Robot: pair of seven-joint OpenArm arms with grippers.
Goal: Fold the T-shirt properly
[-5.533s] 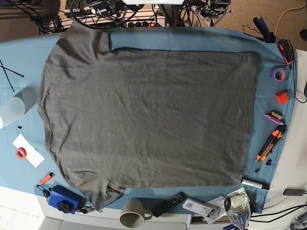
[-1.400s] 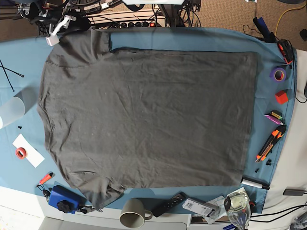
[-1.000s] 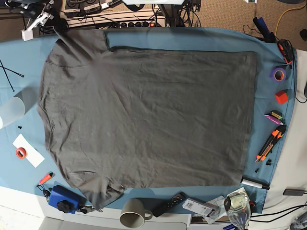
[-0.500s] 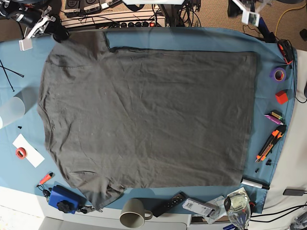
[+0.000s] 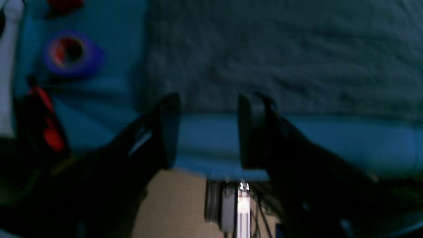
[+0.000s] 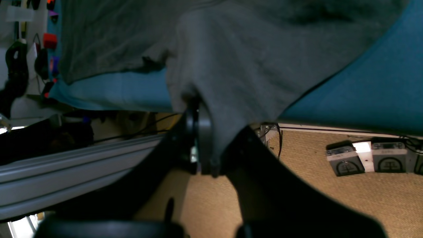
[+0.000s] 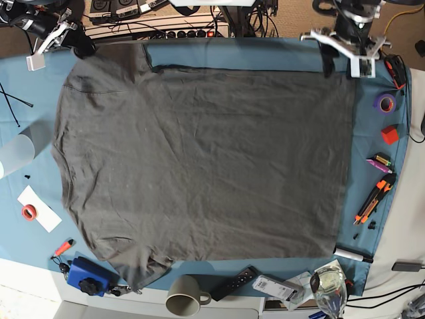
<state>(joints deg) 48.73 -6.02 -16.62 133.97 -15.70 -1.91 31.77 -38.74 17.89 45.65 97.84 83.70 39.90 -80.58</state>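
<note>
Across the blue-teal cloth (image 7: 219, 50) on your counter, the T-shirt (image 7: 206, 159) lies spread flat and wrinkled, filling most of the surface, one sleeve at the top-left corner of the base view and the other at the bottom left near the mug (image 7: 184, 296).

Your right tool (image 6: 205, 138) sits at that top-left corner, off the counter's edge, jaws pinched together on the T-shirt's sleeve fabric. In the right wrist view the grey cloth drapes down over the edge and runs straight between the fingers, with floor matting below.

Your left tool (image 5: 206, 132) hangs at the top-right corner of the shirt, jaws standing well apart with nothing between them. In the left wrist view, blurred as it is, the two dark fingers (image 5: 167, 132) frame the strip of blue cloth just beside the shirt's edge; whether they touch it I cannot tell.

Off to that side you've got the purple tape roll (image 7: 385, 102) and the red block (image 7: 390, 134), both clear of the shirt.
</note>
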